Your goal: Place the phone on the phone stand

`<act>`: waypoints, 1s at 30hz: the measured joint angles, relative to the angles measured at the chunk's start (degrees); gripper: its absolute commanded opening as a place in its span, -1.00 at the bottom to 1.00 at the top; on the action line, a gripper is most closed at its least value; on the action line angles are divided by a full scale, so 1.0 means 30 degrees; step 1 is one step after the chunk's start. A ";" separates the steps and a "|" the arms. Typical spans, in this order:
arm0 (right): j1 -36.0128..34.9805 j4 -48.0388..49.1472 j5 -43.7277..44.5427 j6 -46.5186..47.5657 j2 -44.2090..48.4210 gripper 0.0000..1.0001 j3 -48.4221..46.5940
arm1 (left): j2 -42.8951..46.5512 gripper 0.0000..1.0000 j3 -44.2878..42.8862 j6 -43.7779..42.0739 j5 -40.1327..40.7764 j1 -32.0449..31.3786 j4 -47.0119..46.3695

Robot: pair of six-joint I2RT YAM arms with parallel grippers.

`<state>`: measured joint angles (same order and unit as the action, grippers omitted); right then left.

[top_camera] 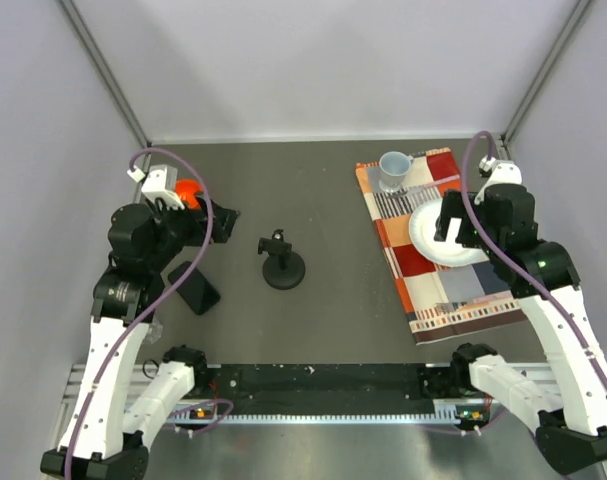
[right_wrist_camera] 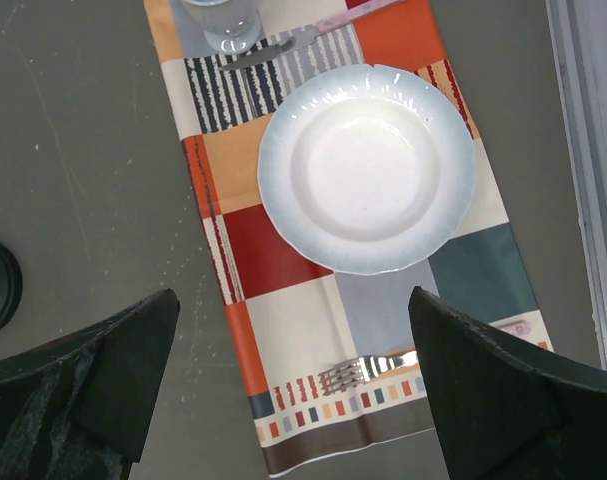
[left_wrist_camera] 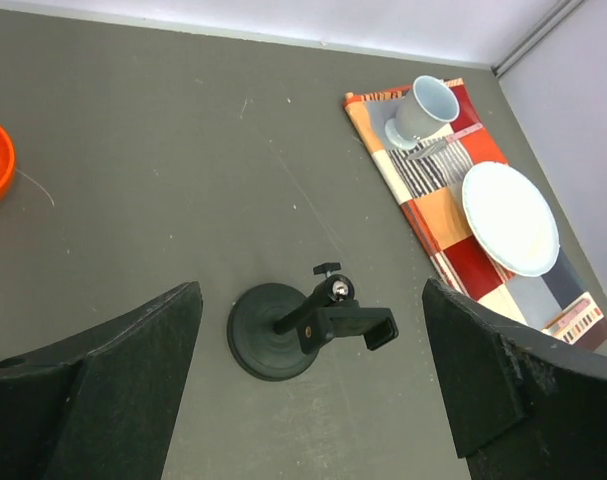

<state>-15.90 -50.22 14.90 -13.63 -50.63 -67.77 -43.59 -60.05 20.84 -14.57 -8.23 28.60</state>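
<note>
Behind the left pincer [top_camera: 220, 222], gaping wide and empty for a pick, the phone [top_camera: 193, 288] is lying flat; the phone stand [top_camera: 283, 266] is waiting ahead.

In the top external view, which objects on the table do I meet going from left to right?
In order: flat black rectangular phone, small black phone stand with round base, pale blue ceramic mug, round white plate.
</note>
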 measured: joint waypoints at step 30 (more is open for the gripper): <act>-1.5868 1.3879 -0.0510 -0.4874 -0.9260 0.54 0.2535 | 0.3650 0.50 0.5515 0.0117 0.7038 -0.7708 0.1304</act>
<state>-63.51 -8.58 13.37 -28.25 -78.41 -60.16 -32.64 -43.51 21.19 6.55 -31.35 32.51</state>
